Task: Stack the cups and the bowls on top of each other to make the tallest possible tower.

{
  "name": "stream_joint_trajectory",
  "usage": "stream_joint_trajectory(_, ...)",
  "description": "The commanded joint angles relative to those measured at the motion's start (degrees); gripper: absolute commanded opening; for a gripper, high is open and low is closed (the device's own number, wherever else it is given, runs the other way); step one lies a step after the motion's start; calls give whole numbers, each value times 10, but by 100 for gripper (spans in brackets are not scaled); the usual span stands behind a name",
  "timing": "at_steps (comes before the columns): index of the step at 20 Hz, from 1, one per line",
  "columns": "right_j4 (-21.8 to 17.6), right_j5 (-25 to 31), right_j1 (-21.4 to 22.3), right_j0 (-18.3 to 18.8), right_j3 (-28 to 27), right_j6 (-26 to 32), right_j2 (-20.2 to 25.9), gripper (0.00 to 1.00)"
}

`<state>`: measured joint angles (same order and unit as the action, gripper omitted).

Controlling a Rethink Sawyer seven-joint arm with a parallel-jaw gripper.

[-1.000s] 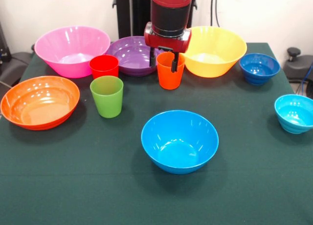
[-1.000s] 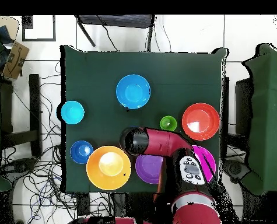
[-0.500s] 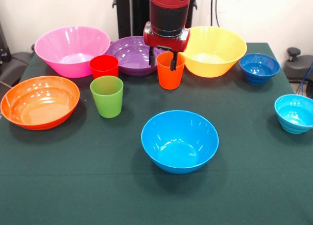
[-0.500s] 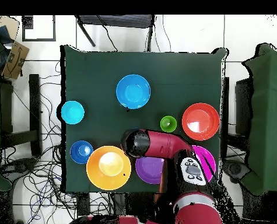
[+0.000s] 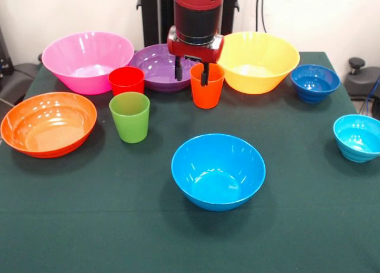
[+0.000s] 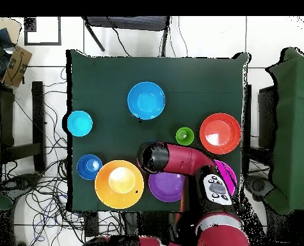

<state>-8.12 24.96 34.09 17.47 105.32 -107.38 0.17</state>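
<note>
- The hand hangs from the red arm over the orange cup, fingers apart.
- One finger is outside the cup on the purple bowl's side; the other sits at the cup's rim. I cannot tell whether either touches it.
- The orange cup stands upright on the counter, between the purple bowl and the yellow bowl, just in front of both.
- No tower is standing: every bowl and cup rests singly on the green counter.
- The pink bowl is at the back beside the purple bowl, with the red cup just in front of the gap between them.
- The green cup stands upright just in front of the red cup, beside the orange bowl.
- The blue bowl sits alone near the middle of the counter, well apart from the others.
- The small dark blue bowl is beside the yellow bowl, and the cyan bowl lies nearer the front on that same side.
- From overhead the arm hides the orange cup and covers part of the purple bowl and most of the pink bowl.
- Also clear from above: blue bowl, cyan bowl, dark blue bowl, yellow bowl, green cup, orange bowl.
</note>
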Motion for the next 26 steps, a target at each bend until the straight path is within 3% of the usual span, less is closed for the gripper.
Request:
stream_joint_trajectory(1, -41, -64, 2, 1, 25, -47, 3, 100)
stream_joint_trajectory(8, -33, -101, 0, 15, 55, -89, -59, 100)
stream_joint_trajectory(13, 4, -119, -14, 21, 68, -121, -84, 100)
stream_joint_trajectory(20, 66, -165, -32, 71, 113, -176, -72, 100)
stream_joint_trajectory(26, 112, -147, -42, 73, 127, -217, -66, 100)
